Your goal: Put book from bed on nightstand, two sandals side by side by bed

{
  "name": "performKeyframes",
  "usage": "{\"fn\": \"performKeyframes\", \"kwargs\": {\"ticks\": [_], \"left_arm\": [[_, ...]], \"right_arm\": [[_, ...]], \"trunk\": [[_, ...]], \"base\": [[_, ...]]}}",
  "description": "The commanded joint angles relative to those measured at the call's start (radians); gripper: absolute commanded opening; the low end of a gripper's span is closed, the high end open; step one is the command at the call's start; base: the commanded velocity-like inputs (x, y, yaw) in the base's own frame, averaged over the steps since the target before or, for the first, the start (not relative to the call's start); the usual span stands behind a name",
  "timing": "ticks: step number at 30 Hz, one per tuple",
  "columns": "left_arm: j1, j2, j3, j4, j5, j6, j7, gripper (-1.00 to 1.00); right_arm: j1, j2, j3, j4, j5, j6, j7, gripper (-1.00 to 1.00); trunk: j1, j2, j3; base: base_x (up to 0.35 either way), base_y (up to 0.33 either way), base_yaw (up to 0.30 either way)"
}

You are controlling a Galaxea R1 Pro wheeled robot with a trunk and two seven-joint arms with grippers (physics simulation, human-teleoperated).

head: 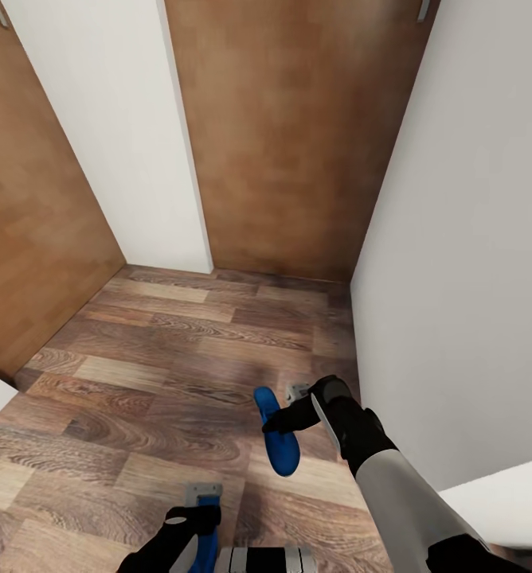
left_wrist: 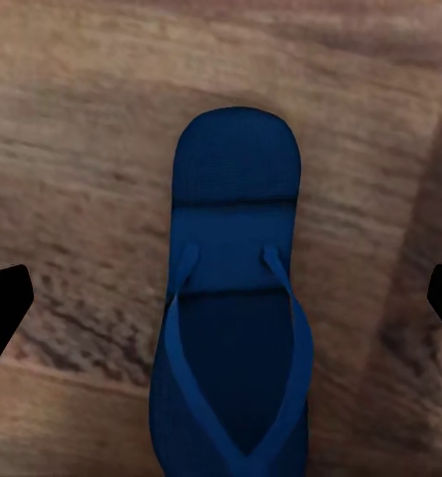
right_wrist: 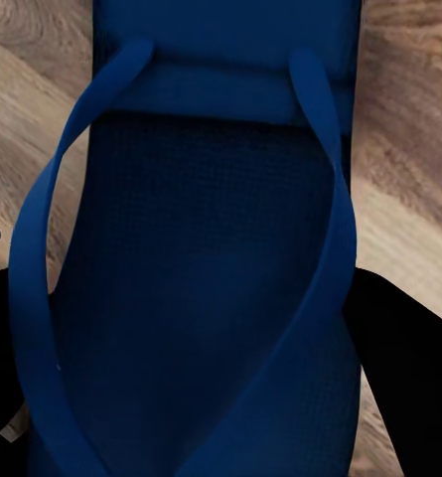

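2 blue sandals are seen over the wood floor (head: 162,350) in a corner bounded by white walls (head: 457,278) and brown wooden doors (head: 290,135). The right sandal (head: 277,440) is clamped by the right gripper (head: 286,420), held off the floor near the right wall. The left sandal (head: 207,543) is at the near edge by the left gripper (head: 188,521); its fingers (left_wrist: 4,303) are spread wide either side, grasp cannot be told.

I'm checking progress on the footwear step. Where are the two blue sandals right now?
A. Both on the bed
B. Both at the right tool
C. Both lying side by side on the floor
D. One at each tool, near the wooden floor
D: the right tool has one sandal; the other sandal is at the left tool.
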Motion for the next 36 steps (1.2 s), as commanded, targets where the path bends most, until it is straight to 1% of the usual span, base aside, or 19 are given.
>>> {"fn": "performKeyframes", "kwargs": {"ticks": [1,13,18,22,29,33,36], "left_arm": [[0.000,0.001,-0.009,-0.003,0.010,0.005,0.007,1.00],[0.000,0.001,-0.013,-0.031,0.011,0.005,0.001,1.00],[-0.001,0.000,-0.012,-0.037,0.011,0.005,-0.004,1.00],[-0.002,-0.001,-0.012,-0.038,0.011,0.003,-0.005,1.00],[-0.002,-0.001,-0.011,-0.038,0.011,-0.015,-0.005,1.00],[-0.002,-0.001,-0.011,-0.038,0.011,-0.021,-0.005,1.00],[-0.002,-0.001,-0.011,-0.038,0.011,-0.022,-0.005,1.00]], "right_arm": [[0.000,0.000,0.000,-0.001,0.008,0.003,0.007,-1.00],[0.000,0.000,0.001,-0.001,0.007,0.002,0.010,-1.00],[0.000,0.000,0.002,-0.001,0.007,0.002,0.010,-1.00],[0.000,0.000,0.002,-0.001,0.007,0.002,0.010,-1.00],[0.000,0.000,0.001,-0.001,0.007,0.002,0.010,-1.00],[0.000,0.000,0.000,-0.001,0.008,0.002,0.010,-1.00],[0.000,0.000,0.001,-0.001,0.009,0.002,0.010,-1.00]], "trunk": [[0.000,-0.001,-0.005],[0.000,-0.001,-0.005],[0.002,-0.002,-0.024],[0.002,-0.002,-0.024],[0.006,-0.003,-0.051],[0.006,-0.003,-0.051],[0.007,-0.004,-0.063]], "base": [[0.000,0.000,0.000],[0.000,0.000,0.000],[0.000,0.000,0.000],[0.000,0.000,0.000],[0.000,0.000,0.000],[0.000,0.000,0.000],[0.000,0.000,0.000]]}}
